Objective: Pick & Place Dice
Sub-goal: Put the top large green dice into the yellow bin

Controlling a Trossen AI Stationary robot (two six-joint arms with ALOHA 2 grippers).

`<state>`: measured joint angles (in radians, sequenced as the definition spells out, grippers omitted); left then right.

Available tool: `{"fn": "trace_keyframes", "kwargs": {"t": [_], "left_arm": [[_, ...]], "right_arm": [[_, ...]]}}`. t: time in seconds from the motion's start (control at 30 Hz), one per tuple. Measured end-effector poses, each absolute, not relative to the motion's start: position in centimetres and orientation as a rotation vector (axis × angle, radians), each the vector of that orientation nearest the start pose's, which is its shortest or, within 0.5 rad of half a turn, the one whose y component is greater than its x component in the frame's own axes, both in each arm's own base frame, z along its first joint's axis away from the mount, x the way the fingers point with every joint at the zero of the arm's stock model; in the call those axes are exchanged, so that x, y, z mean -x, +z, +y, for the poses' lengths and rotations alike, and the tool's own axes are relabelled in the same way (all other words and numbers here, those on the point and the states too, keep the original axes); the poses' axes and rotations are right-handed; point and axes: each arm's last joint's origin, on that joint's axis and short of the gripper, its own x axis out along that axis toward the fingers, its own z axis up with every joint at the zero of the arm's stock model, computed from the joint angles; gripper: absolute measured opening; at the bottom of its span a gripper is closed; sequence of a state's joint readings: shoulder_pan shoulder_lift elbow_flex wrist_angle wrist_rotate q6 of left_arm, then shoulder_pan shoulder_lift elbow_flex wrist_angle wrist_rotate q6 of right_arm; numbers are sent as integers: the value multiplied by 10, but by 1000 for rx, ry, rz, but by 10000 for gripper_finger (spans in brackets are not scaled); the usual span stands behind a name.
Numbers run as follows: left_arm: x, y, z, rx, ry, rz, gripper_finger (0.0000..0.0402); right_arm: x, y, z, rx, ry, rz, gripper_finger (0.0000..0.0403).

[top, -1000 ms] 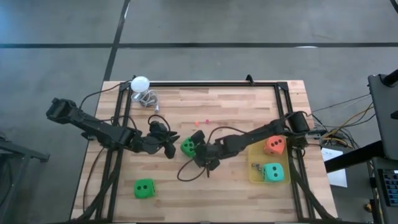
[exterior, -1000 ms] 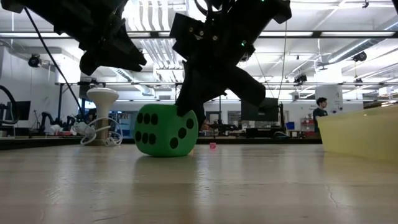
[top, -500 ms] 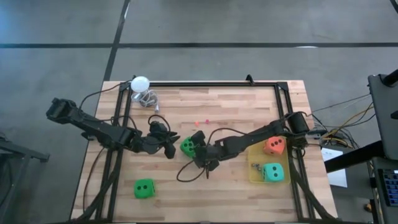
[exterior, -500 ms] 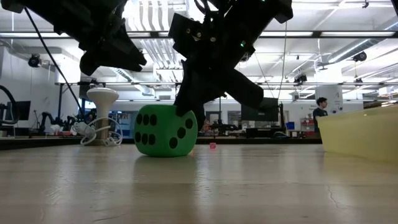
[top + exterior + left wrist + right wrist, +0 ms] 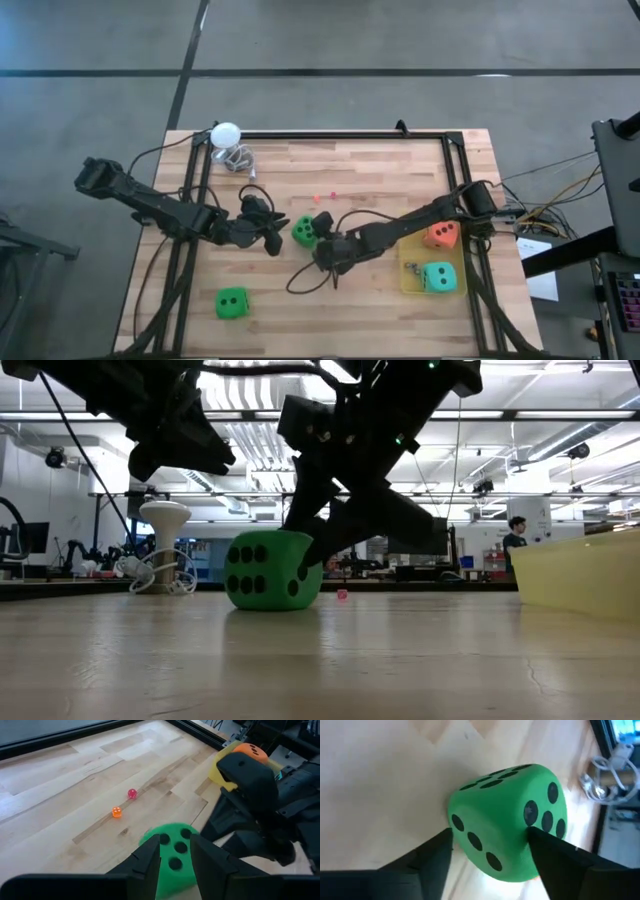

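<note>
The wooden table point(image 5: 360, 170) stood in a lit lab room. Nearest the front edge lay a loose green die point(image 5: 231, 302), untouched. At the right, the yellow tray point(image 5: 411, 278) held the teal die point(image 5: 439, 277) and the orange-red die point(image 5: 441, 235), so it was probably the drop place. In mid-table the right gripper point(image 5: 322, 238) had its fingers set on either side of the second green die point(image 5: 304, 231), which sat tilted on the wood; the grip was opening, not a firm hold. The left gripper point(image 5: 272, 234) waited just beside that die, fingers narrowly parted, holding nothing. Farther back stood a white-topped device with a cord.
</note>
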<state>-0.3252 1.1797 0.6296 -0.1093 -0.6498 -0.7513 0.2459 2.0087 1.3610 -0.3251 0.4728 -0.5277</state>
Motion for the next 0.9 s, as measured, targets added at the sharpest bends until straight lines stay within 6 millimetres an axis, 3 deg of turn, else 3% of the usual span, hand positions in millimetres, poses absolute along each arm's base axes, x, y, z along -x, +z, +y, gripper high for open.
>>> {"fn": "trace_keyframes", "kwargs": {"t": [0.27,0.9], "left_arm": [[-225,215,-57,400,504,435,113],[-225,215,-58,397,490,444,113]], "right_arm": [[-406,168,93,929,-57,956,309],[-415,171,85,983,41,895,313]]}}
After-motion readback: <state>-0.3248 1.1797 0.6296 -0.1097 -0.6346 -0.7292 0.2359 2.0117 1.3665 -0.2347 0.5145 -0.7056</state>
